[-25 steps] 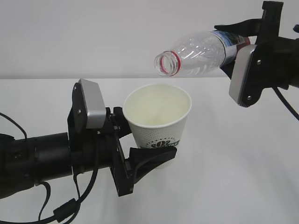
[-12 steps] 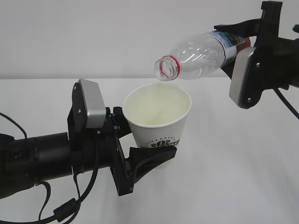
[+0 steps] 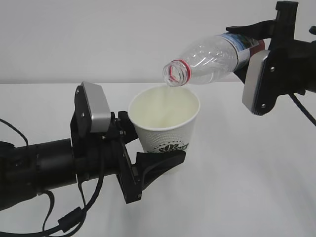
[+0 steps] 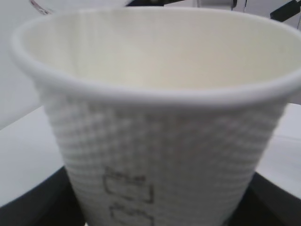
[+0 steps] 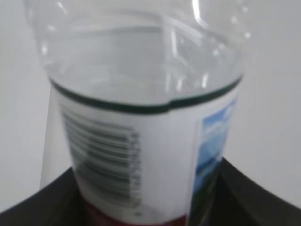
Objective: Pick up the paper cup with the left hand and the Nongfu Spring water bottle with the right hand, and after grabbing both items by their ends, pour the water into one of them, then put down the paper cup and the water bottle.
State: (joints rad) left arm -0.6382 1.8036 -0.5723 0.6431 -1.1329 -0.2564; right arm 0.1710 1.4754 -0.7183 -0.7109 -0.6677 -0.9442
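Cup shifted slightly toward 9 o'clock | your left hand jaws clamp cup | right hand jaws clamp bottle, mouth over rim | desk

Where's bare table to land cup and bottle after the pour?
Bare white table right of the paper cup and under the right hand holding the bottle. Another strip behind the cup, towards the wall. Front-left is crowded by the left hand and its cables.

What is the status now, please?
Left hand grips paper cup. Right hand tilts bottle, mouth above cup rim. Nothing in the way.
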